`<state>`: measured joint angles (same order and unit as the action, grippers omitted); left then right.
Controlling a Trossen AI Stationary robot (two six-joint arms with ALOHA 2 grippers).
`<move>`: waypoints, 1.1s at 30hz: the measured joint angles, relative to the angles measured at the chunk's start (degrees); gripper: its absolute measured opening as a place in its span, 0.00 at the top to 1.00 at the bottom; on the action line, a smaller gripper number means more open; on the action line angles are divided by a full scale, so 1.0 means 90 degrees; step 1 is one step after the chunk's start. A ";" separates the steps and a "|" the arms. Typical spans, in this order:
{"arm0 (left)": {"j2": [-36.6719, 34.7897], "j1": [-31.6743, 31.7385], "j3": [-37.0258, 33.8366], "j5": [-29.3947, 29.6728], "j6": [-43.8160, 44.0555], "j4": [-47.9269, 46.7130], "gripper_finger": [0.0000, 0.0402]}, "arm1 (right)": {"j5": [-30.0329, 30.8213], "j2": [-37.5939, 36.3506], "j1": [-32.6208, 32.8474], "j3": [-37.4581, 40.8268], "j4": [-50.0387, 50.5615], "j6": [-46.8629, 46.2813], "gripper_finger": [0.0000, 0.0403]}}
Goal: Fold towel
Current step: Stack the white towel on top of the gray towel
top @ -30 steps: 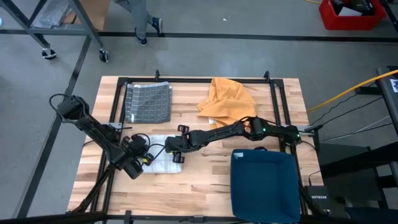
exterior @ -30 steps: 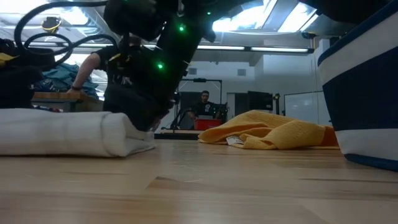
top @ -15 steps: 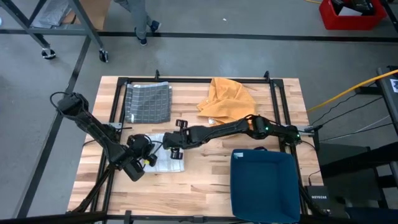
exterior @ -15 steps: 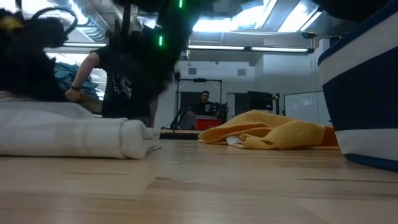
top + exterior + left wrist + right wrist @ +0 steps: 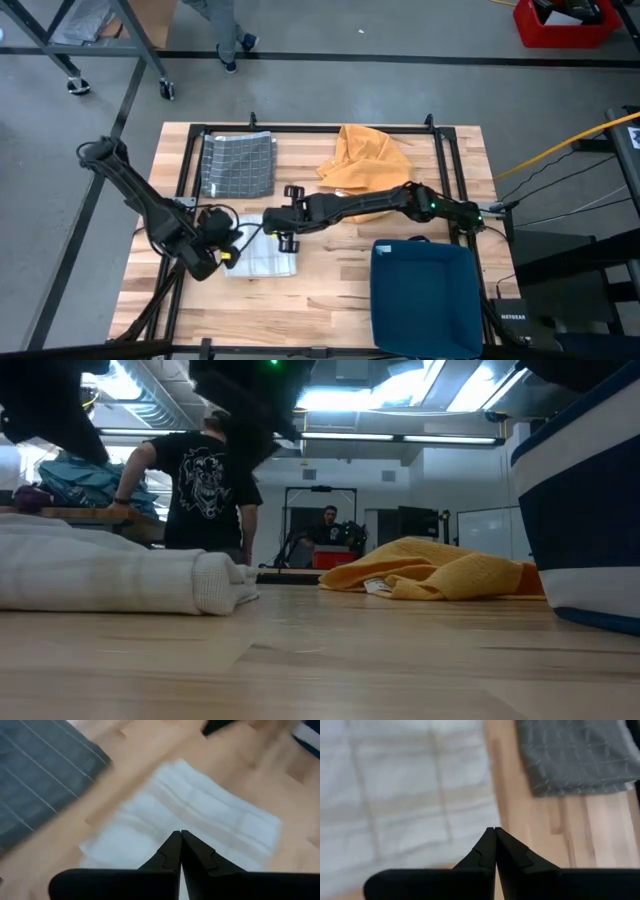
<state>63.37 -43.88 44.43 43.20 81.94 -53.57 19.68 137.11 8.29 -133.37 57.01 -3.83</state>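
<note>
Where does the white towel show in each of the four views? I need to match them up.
High view: white towel lies left of centre, between the two grippers.
Low view: white towel folded flat at the left edge.
Left wrist view: white towel fills the middle, beyond the shut jaws.
Right wrist view: white towel fills the upper left.
Shared landmark: grey checked towel, also in both wrist views.

From overhead we look straight down on the whole table (image 5: 330,290), while our low camera sits at tabletop level, looking across it into the room. Each wrist camera looks down past its own fingers, close above the white towel (image 5: 200,815) with the grey towel (image 5: 575,755) beside it. We see both towels in the overhead view too.
</note>
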 joint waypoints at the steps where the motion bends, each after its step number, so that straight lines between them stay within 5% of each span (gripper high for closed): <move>1: -0.0110 0.0000 0.0018 -0.0303 -0.0046 0.0122 1.00 | -0.0071 0.0003 0.0028 -0.0051 0.0168 0.0058 0.97; 7: -0.0547 -0.0005 0.0026 -0.1906 -0.0324 0.1011 1.00 | -0.0249 -0.0014 0.0222 -0.0167 0.0949 0.0861 0.97; 17: -0.0556 0.0017 0.0029 -0.2086 -0.1024 0.1005 1.00 | -0.0255 -0.0028 0.0208 -0.0166 0.0952 0.0973 0.97; 22: -0.0556 0.0022 0.0029 -0.2560 -0.1585 0.0632 0.99 | -0.0668 -0.0028 0.0085 -0.0166 0.1017 0.0876 0.88; 29: -0.0556 0.0017 0.0026 -0.3442 -0.1932 -0.0822 0.75 | -0.0584 -0.0028 -0.0067 -0.0166 0.1088 -0.1103 0.62; 33: -0.0556 0.0017 0.0026 -0.3688 -0.1210 -0.1225 0.61 | -0.1728 -0.0028 -0.0185 -0.0166 0.1532 -0.2780 0.54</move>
<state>58.37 -43.72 44.66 10.01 71.04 -64.60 4.13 136.86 6.63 -134.87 70.80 -28.86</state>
